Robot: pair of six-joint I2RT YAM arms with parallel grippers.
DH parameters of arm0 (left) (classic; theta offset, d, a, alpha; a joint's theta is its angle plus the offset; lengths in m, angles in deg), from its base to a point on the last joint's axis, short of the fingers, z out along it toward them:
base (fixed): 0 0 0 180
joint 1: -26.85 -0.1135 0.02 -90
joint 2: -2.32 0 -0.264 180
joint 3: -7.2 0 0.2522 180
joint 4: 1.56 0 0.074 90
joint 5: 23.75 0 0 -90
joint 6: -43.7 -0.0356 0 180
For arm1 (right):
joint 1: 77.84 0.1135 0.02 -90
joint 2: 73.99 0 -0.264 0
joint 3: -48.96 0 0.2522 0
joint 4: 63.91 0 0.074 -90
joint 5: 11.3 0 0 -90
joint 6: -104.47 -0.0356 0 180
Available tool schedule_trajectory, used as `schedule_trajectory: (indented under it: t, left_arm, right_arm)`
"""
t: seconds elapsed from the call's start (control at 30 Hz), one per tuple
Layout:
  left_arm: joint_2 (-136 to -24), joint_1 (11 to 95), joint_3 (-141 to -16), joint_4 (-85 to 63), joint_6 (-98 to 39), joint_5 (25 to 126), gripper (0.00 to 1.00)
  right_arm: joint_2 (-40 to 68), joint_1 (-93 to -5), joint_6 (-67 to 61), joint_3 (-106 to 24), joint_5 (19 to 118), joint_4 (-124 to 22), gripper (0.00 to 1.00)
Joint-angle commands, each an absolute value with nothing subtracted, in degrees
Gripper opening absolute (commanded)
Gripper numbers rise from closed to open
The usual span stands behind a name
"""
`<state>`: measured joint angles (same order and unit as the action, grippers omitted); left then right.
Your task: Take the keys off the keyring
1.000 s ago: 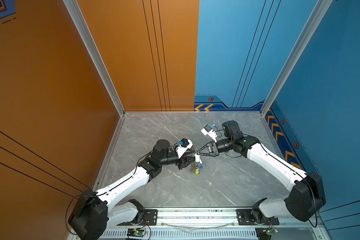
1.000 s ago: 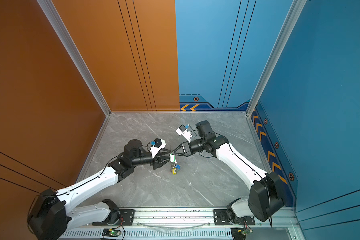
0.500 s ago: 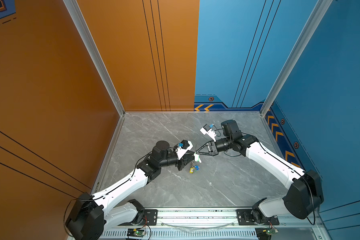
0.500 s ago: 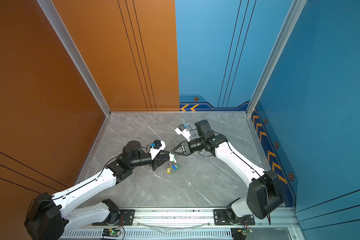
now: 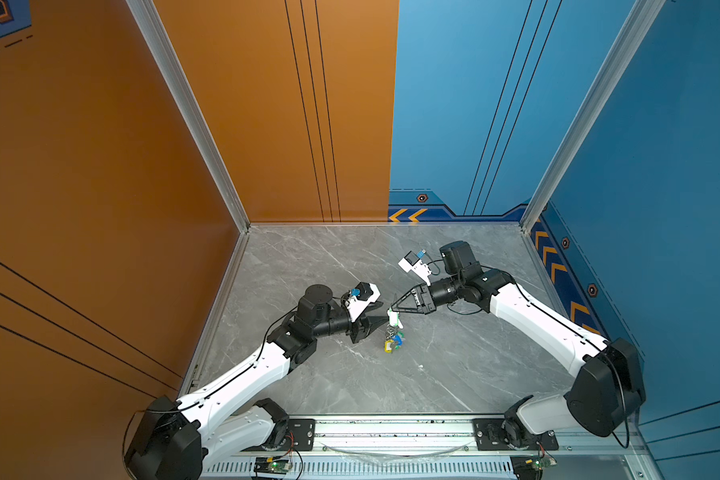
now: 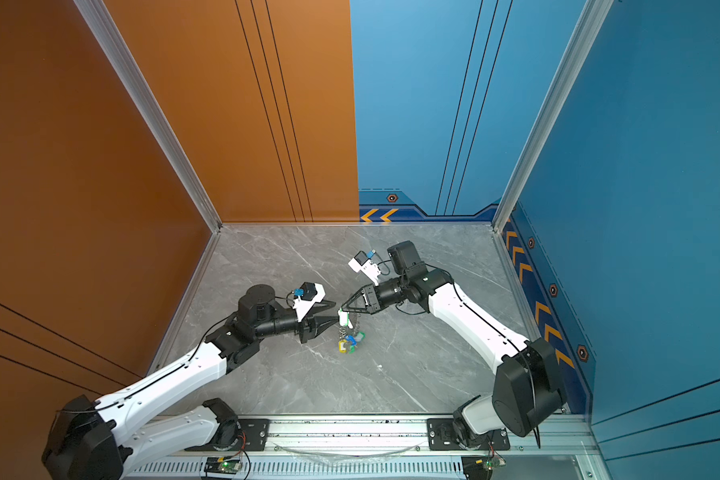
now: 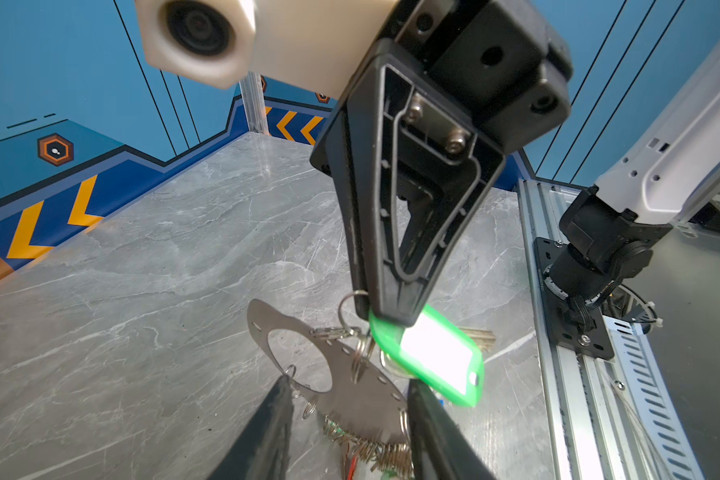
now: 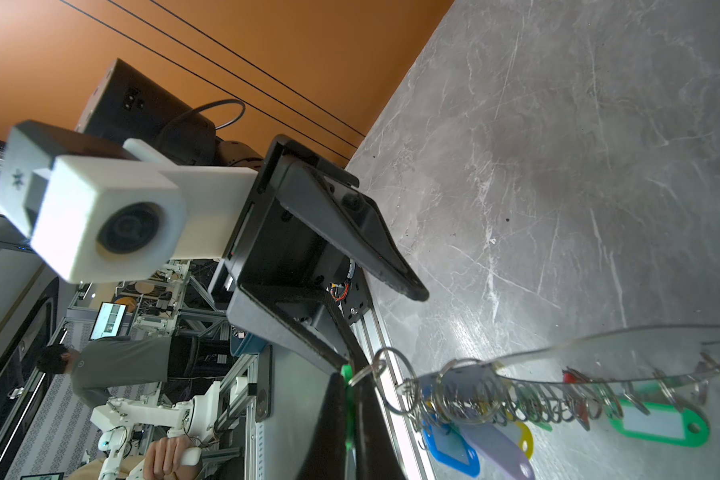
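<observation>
My right gripper [image 8: 352, 378] is shut on a green tag [image 7: 433, 357] of one of the keys. The grey oval keyring [image 7: 350, 395] hangs from that key's split ring and tilts toward the table. More keys [image 5: 393, 343] dangle under its fringed edge, with blue [image 8: 449, 449], lilac [image 8: 495, 449], yellow [image 8: 524, 436] and green [image 8: 657, 422] tags. My left gripper [image 7: 348, 382] is open, one finger on each side of the keyring's plate. In both top views the left gripper [image 6: 335, 312] faces the right gripper [image 6: 341, 309] tip to tip.
The grey marble table [image 5: 454, 374] is walled by orange panels on the left and blue panels at the back and right. An aluminium rail [image 5: 391, 428] with both arm bases runs along the front edge.
The left gripper has edged away from the right gripper's tip, and the hanging bunch has shifted slightly. The right gripper keeps its hold on the green tag.
</observation>
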<state>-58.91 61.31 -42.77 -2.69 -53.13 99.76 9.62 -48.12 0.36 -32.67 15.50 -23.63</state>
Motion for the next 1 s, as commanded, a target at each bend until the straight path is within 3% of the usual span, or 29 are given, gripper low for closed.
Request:
schedule_trajectory:
  t: [0.0, 0.43, 0.63, 0.77, 0.97]
  left_arm:
    - [-60.0, 60.7, -44.3, 0.0, -52.9, 105.6, 0.45]
    - [-62.5, 60.5, -47.0, -1.4, -53.5, 107.9, 0.33]
    - [-61.7, 60.5, -47.0, -2.2, -53.6, 107.5, 0.33]
    - [-60.9, 60.4, -47.0, -3.7, -54.4, 106.5, 0.43]
    - [-59.1, 59.1, -47.9, -8.7, -55.7, 105.8, 0.45]
  right_arm:
    - [10.9, -47.0, 3.0, -35.2, 15.1, -21.4, 0.0]
    - [12.7, -46.2, 5.4, -35.8, 15.4, -18.7, 0.0]
    - [13.9, -45.9, 6.6, -36.5, 15.4, -17.3, 0.0]
    - [14.4, -45.7, 7.7, -37.3, 15.7, -15.4, 0.0]
    - [13.9, -45.5, 8.2, -37.9, 16.1, -14.4, 0.0]
